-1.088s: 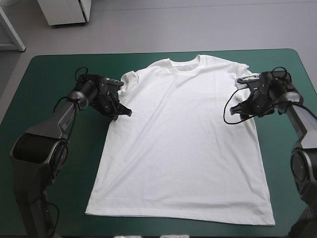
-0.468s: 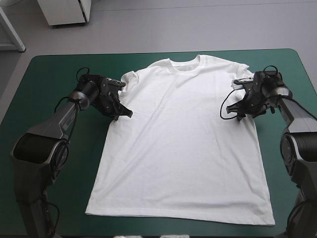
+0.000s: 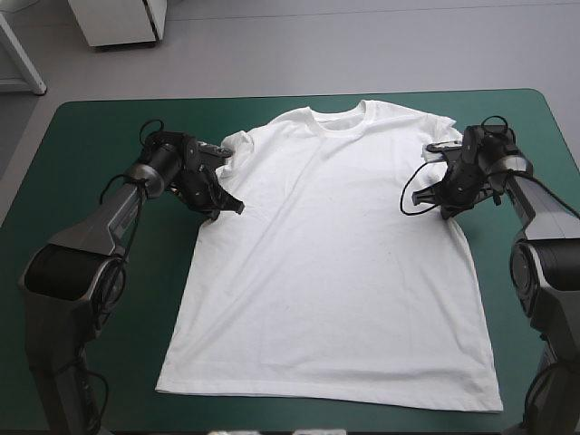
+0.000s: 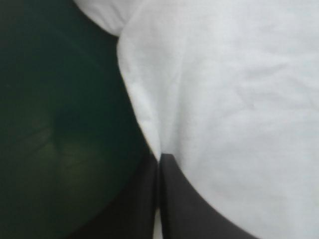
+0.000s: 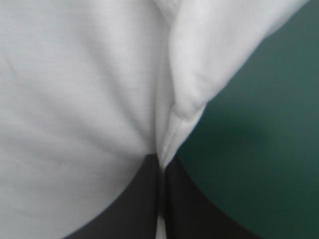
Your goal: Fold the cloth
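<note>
The left jaws and the right jaws each clench an underarm edge of the spread white short-sleeved T-shirt (image 3: 335, 254), evidently for folding.

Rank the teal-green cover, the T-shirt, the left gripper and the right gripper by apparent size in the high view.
1. teal-green cover: largest, though the T-shirt hides its middle.
2. T-shirt.
3. left gripper and right gripper: they look alike, too close to rank.
</note>
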`<action>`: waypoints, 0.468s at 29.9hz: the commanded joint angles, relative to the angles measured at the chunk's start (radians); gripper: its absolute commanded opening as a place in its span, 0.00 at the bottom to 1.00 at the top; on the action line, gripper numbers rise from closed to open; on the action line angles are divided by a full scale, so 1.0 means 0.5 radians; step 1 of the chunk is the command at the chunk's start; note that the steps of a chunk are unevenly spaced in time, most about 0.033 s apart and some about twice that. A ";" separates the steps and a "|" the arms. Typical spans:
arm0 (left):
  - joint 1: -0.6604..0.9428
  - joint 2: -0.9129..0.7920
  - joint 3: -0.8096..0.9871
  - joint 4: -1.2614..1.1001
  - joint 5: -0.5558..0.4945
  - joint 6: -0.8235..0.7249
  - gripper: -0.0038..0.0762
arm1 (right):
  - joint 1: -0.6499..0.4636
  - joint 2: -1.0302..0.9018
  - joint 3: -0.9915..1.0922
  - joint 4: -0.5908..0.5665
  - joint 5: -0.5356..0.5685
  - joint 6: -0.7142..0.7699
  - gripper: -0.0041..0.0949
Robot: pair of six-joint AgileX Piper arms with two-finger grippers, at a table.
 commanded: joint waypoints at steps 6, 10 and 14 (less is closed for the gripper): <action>-0.008 -0.477 -0.169 0.267 0.049 -0.066 0.04 | -0.024 -0.359 -0.285 -0.027 0.160 -0.016 0.02; -0.008 -0.636 -0.192 0.308 0.054 -0.091 0.04 | -0.024 -0.524 -0.299 -0.027 0.193 -0.016 0.02; -0.008 -0.803 -0.240 0.308 0.087 -0.091 0.04 | -0.024 -0.702 -0.299 -0.027 0.211 -0.016 0.02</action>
